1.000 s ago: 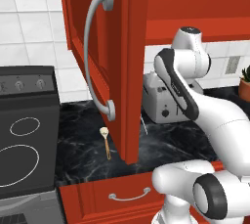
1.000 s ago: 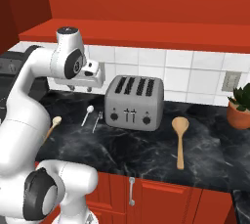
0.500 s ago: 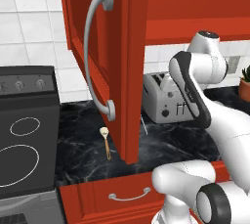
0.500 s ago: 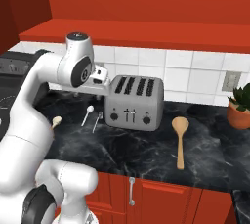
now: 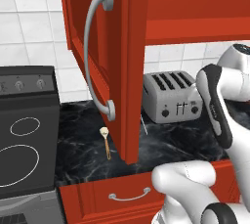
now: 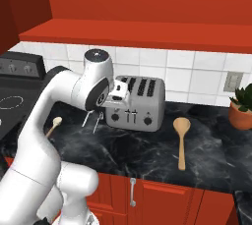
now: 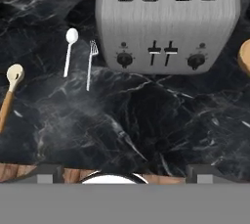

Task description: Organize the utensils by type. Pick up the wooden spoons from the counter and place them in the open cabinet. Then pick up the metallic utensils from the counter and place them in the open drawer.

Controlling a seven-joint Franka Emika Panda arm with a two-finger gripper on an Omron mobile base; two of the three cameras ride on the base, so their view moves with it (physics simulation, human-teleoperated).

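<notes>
Two wooden spoons lie on the black counter (image 7: 146,120): a small one (image 6: 53,126) (image 5: 104,140) at the left, also at the hand view's left edge (image 7: 10,90), and a bigger one (image 6: 181,139) right of the toaster. A thin metal spoon (image 7: 70,51) and fork (image 7: 90,64) lie side by side by the toaster's left end (image 6: 93,119). My gripper (image 7: 124,170) hovers open above the counter in front of the toaster, holding nothing. The red cabinet door (image 5: 97,47) stands open above. The drawer's front (image 5: 122,196) sits flush below the counter edge.
A silver four-slot toaster (image 6: 135,102) stands against the tiled wall. A black stove (image 5: 24,135) sits to the left. A potted plant (image 6: 241,112) stands at the far right. Bare counter lies in front of the toaster.
My arm has swung right and down from beside the cabinet towards the toaster. The jaws have spread wider.
</notes>
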